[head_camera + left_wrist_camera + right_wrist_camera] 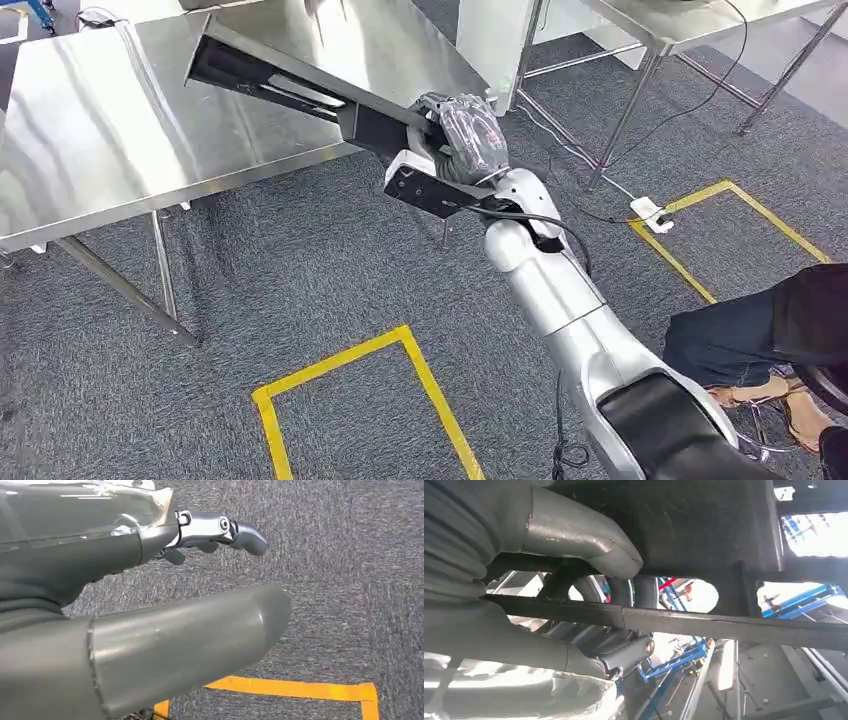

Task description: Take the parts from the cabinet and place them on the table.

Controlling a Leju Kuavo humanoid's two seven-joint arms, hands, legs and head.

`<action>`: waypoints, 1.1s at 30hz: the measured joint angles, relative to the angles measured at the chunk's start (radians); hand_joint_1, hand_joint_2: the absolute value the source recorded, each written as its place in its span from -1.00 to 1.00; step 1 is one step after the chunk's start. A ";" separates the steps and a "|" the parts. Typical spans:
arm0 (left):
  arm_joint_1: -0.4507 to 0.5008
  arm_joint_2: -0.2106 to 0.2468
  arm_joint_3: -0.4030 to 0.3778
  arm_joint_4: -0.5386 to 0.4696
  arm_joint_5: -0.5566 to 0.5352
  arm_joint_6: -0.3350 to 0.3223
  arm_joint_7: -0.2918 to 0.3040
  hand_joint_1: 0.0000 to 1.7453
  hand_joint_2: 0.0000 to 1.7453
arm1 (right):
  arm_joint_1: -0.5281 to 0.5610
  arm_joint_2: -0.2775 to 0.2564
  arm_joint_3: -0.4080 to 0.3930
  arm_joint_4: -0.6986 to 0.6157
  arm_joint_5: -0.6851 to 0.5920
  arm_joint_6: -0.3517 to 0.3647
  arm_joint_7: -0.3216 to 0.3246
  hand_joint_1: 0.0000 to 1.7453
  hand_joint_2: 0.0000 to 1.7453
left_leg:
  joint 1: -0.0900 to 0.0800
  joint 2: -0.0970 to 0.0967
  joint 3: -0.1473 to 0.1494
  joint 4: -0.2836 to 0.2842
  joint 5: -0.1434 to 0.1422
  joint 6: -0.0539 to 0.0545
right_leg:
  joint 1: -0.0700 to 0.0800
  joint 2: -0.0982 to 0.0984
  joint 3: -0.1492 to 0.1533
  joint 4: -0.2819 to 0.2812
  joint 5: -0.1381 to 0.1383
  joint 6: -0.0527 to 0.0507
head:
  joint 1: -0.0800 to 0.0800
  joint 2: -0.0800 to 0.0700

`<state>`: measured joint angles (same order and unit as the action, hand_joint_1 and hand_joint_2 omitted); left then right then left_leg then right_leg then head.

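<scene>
from the robot's head camera, looking down at a grey carpeted floor, the silver right arm (560,300) reaches forward from the lower right. its right hand (465,135), wrapped in clear plastic, grips a long black metal part (290,85), an angular bracket-like piece. the hand holds the part at its near end, at the front edge of a steel table (90,140), and the rest of the part stretches away over the tabletop toward the upper left. whether the far end rests on the steel or floats just above it cannot be told.

the right wrist camera shows the same grip up close: the thick grey thumb (584,535) presses on one side of the black part's flat bar (704,625) and darker fingers (624,652) curl round the other side.

the left hand (150,600) hangs over the carpet, fingers apart and holding nothing, with a strip of yellow floor tape (295,687) beyond it.

on the floor in the head view are two yellow tape rectangles (345,360), a white power strip (650,213) with a black cable, and a second steel table (690,25) farther back on the right. a seated person's leg (740,335) in dark clothing and a sandalled foot show at the right edge.
</scene>
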<state>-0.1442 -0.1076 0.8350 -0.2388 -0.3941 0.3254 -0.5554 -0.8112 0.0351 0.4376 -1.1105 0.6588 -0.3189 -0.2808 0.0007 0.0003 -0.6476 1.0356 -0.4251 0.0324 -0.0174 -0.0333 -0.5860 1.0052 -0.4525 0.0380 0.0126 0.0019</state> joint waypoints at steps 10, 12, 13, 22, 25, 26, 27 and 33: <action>-0.001 -0.004 0.000 0.000 0.000 -0.001 0.002 -1.00 -1.00 | 0.002 0.001 0.013 0.018 0.006 -0.006 0.007 1.00 1.00 | 0.019 -0.057 0.019 -0.029 0.020 0.009 | -0.013 0.027 -0.092 0.202 -0.071 0.022 | 0.003 0.000; -0.002 -0.002 0.001 0.000 0.000 -0.001 0.002 -1.00 -1.00 | 0.000 0.001 0.013 0.019 0.007 -0.006 0.006 1.00 1.00 | 0.023 -0.072 0.013 -0.018 0.016 -0.011 | -0.033 0.075 -0.007 0.026 -0.020 0.045 | 0.005 0.000; -0.002 -0.001 0.001 0.000 0.000 -0.001 0.002 -1.00 -1.00 | -0.001 0.003 0.014 0.021 0.008 -0.007 0.005 1.00 1.00 | 0.017 -0.079 0.004 -0.009 0.011 -0.021 | -0.022 0.078 0.003 0.024 -0.021 0.031 | 0.005 0.000; 0.003 0.001 0.008 0.000 0.005 0.000 0.002 -1.00 -1.00 | -0.001 0.021 0.018 0.042 0.014 -0.018 -0.011 1.00 1.00 | 0.026 -0.005 -0.143 0.272 -0.116 -0.049 | -0.004 0.017 -0.005 0.028 -0.015 -0.030 | -0.002 0.000; 0.003 0.002 0.008 0.000 0.006 0.000 0.002 -1.00 -1.00 | -0.001 0.022 0.018 0.050 0.014 -0.020 -0.015 1.00 1.00 | 0.022 -0.004 -0.107 0.201 -0.054 -0.031 | 0.008 0.001 -0.002 0.028 -0.018 -0.035 | -0.002 0.000; 0.003 0.003 0.008 0.000 0.006 0.000 0.002 -1.00 -1.00 | -0.002 0.025 0.018 0.050 0.013 -0.021 -0.017 1.00 1.00 | 0.017 -0.002 -0.060 0.116 -0.016 -0.019 | 0.011 -0.004 0.000 0.028 -0.019 -0.036 | -0.002 0.000; 0.003 0.005 0.008 0.000 0.006 0.000 0.002 -1.00 -1.00 | -0.005 0.029 0.018 0.051 0.013 -0.025 -0.020 1.00 1.00 | 0.009 0.005 -0.012 0.033 0.011 -0.004 | 0.011 -0.007 0.001 0.027 -0.020 -0.037 | -0.002 0.000; 0.003 0.006 0.009 0.000 0.008 0.000 0.000 -1.00 -1.00 | -0.013 0.033 0.015 0.067 0.001 -0.034 -0.032 1.00 1.00 | -0.006 0.013 0.003 -0.002 0.004 -0.023 | 0.024 -0.015 -0.004 0.029 -0.024 -0.036 | -0.001 0.000</action>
<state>-0.1417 -0.1015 0.8438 -0.2392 -0.3864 0.3250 -0.5558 -0.8243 0.0679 0.4524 -1.0437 0.6603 -0.3529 -0.3124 -0.0057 0.0134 -0.6449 1.0340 -0.4215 0.0095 0.0066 -0.0482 -0.5901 1.0339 -0.4765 0.0021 0.0118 0.0019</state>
